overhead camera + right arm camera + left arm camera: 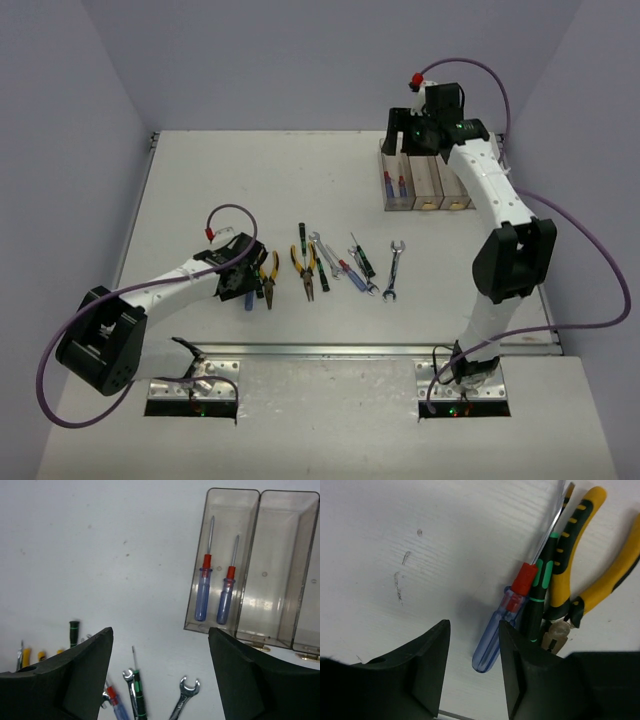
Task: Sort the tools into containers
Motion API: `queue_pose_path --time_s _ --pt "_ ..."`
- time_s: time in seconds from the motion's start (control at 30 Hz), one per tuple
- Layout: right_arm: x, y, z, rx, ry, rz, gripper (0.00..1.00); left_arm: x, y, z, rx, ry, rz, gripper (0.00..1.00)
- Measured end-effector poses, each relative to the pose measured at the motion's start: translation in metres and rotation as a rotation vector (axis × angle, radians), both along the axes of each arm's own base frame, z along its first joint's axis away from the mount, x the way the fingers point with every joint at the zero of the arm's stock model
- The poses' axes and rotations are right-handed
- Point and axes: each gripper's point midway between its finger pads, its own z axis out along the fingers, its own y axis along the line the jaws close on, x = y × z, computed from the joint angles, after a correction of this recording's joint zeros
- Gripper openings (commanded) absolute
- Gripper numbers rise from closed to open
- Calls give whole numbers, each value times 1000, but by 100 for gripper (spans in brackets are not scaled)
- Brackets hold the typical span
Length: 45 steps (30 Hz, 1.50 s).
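The left gripper (474, 630) sits low over the tabletop (420, 555), jaws moderately apart and holding nothing. The blue/red screwdriver (490, 642) lies with its handle end at the inner edge of one finger, close against the green/black screwdriver (540, 590), with yellow pliers (567, 545) just beyond. A clean grasp probably means shifting sideways to centre the blue handle in the gap, then closing on it alone without dragging its neighbours. Far across, the right gripper (160, 632) hangs wide and empty above the containers (260, 555), whose end bin already holds two matching screwdrivers (202, 592), the likely destination.
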Motion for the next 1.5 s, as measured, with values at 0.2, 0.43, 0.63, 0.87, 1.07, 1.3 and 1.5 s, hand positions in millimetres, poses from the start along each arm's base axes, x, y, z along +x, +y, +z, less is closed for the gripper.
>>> queue_pose_path --time_s 0.2,0.43,0.63,0.87,1.07,1.3,1.5 --pt "-41 38 10 69 -12 126 77 4 -3 -5 -13 -10 15 41" --pt "-62 60 -17 83 64 191 76 9 -10 -6 -46 -26 11 43" --pt "-65 69 -17 87 60 213 76 0 -9 -14 -55 2 3 45" --pt "-69 77 -16 96 64 239 76 1 -10 -12 -62 -15 3 38" --pt "-71 81 -16 104 66 252 76 2 -9 -24 -47 5 4 21" --pt "-81 92 -15 160 68 297 84 9 -11 -22 -52 -25 7 0" --pt "-119 130 -13 400 105 417 92 6 -21 3 -131 -94 -34 0"
